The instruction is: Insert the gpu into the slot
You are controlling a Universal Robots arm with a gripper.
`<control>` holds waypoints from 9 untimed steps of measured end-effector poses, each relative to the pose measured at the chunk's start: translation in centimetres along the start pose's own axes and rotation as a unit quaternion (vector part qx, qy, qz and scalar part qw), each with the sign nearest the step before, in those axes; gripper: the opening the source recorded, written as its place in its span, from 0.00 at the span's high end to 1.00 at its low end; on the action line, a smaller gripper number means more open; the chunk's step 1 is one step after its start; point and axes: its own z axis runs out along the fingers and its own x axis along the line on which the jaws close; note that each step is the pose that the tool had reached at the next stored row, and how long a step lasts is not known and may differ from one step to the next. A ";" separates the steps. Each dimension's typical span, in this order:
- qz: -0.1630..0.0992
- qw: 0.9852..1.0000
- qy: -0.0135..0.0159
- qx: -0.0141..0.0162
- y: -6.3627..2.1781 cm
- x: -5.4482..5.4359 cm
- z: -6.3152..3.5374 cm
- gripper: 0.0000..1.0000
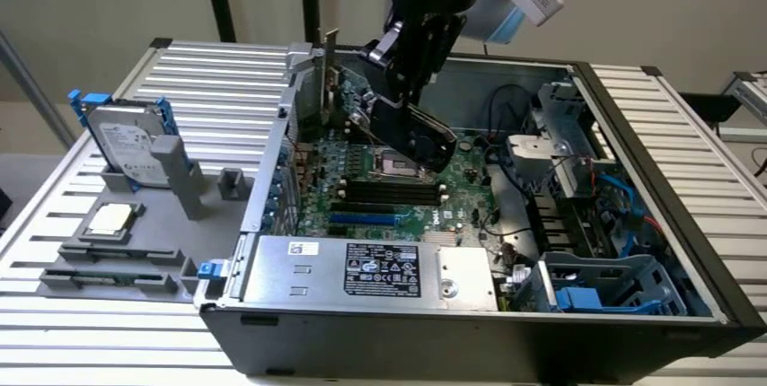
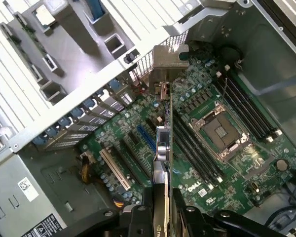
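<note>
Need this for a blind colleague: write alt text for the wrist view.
The gripper holds the gpu edge-on above a green motherboard inside an open case. The blue slot lies bare beside it, with the CPU socket beyond black memory slots.

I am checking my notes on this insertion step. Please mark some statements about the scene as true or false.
1. The gripper holds the gpu. True.
2. The gpu sits fully in the slot. False: the blue slot lies uncovered beside the gpu.
3. The hard drive stands inside the case. False: it stands outside, at the exterior view's left.
4. The case lies open. True.
</note>
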 end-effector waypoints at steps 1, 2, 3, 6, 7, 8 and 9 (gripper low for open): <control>-0.008 1.000 0.000 0.001 -0.01 0.0 0.07 0.74; -0.017 1.000 0.000 0.001 -0.01 0.0 0.13 0.74; -0.025 1.000 -0.001 0.001 -0.02 0.0 0.20 0.74; -0.051 0.999 -0.002 0.002 -0.03 0.0 0.40 0.74; -0.059 0.998 -0.003 0.002 -0.03 0.0 0.47 0.74; -0.067 0.998 -0.003 0.002 -0.04 0.0 0.53 0.74; -0.076 0.997 -0.004 0.002 -0.04 0.0 0.60 0.74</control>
